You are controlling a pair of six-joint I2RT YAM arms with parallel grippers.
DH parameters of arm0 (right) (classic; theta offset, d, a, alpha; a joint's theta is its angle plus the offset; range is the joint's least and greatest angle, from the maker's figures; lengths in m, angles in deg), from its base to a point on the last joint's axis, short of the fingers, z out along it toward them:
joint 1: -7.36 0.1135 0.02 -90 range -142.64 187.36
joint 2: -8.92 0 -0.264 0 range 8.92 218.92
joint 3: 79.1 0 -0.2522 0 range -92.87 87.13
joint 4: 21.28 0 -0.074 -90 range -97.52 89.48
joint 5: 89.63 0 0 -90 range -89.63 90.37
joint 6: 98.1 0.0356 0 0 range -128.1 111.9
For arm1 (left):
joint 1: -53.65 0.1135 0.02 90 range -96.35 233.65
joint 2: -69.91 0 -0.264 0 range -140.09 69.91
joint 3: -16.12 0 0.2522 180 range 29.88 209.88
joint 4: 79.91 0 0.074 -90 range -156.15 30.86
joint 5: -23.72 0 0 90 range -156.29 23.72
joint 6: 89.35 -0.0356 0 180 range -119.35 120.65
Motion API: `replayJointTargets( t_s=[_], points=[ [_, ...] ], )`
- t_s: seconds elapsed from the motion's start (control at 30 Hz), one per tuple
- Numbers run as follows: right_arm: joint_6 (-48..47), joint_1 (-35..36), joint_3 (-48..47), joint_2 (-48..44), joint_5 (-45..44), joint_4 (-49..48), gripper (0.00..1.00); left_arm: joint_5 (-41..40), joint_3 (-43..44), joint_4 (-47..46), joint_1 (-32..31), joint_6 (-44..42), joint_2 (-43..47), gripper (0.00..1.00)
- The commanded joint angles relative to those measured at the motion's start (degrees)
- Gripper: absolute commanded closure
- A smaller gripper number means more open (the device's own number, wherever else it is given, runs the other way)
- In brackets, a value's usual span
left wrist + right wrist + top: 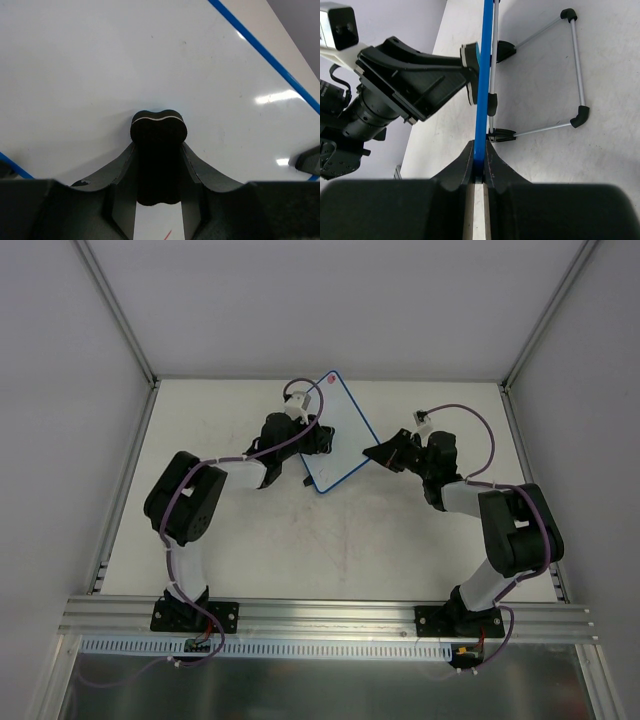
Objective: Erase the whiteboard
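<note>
The whiteboard (pixel 338 440) has a thin blue frame and a pink-red dot (pixel 328 382) at its far corner. It stands propped on its stand at the back middle of the table. My left gripper (pixel 318 438) is shut on a black bone-shaped eraser (pixel 158 127), whose end presses on the white face (pixel 125 60). A short red stroke (pixel 167 234) shows between the fingers. My right gripper (pixel 376 453) is shut on the board's blue edge (pixel 484 75). In the right wrist view the left gripper (pixel 470 75) meets the board from the left.
A wire stand with black end caps (pixel 577 65) folds out behind the board on the table (pixel 330 540). White enclosure walls and aluminium posts (pixel 120 320) border the table. A metal rail (pixel 330 615) runs along the near edge.
</note>
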Motion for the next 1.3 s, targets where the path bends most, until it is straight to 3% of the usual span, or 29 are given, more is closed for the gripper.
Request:
replayJointTargets(
  t_s=[0.0, 0.2, 0.83, 1.27],
  points=[
    [0.55, 0.81, -1.03, -2.76, 5.35, -2.5, 1.0, -0.48, 3.95, -3.08, 1.15, -1.15, -1.4, 1.0],
    [0.64, 0.99, -1.47, -1.97, 5.44, -2.5, 1.0, 1.71, 6.24, -2.29, 1.68, -0.19, -2.98, 1.0],
    [2.22, 0.99, -1.65, 0.22, 6.06, -5.14, 1.0, 2.15, -13.09, -10.2, -2.62, 0.87, 4.92, 1.0],
    [2.66, 0.99, -1.82, 0.84, 6.06, -5.76, 1.0, 1.44, -13.98, -4.58, -4.91, -0.8, 7.57, 1.0]
  ],
)
